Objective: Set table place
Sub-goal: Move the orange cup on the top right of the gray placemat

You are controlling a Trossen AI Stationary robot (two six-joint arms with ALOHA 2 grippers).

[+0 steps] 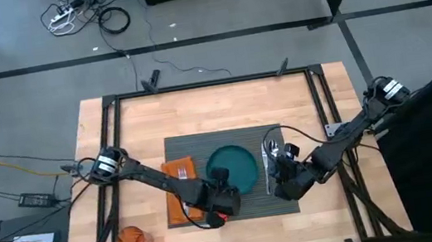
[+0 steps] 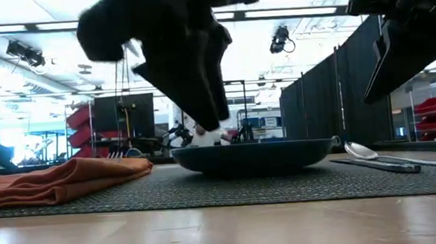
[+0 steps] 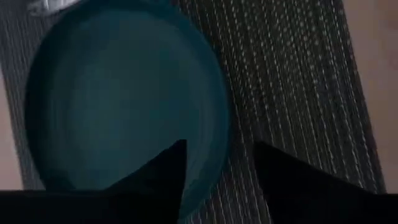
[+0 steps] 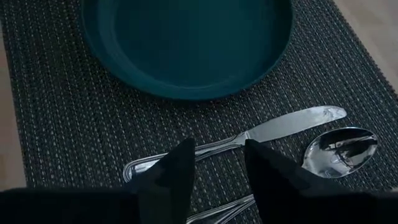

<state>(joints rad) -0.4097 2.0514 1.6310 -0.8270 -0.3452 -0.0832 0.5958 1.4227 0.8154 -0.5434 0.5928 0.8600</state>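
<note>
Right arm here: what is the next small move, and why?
Probably keep the right gripper still, as the knife and spoon already lie in place beside the plate. Its jaws stand open spaced along the knife handle, above the mat, with the spoon just beside and the plate beyond. The left gripper hangs over the plate's rim.

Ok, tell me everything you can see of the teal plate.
The teal plate is round, shallow and raised at the rim, matte like glazed ceramic, and empty. It sits flat on the dark ribbed placemat, between the orange napkin and the knife. The left tool, open, straddles its rim.
</note>
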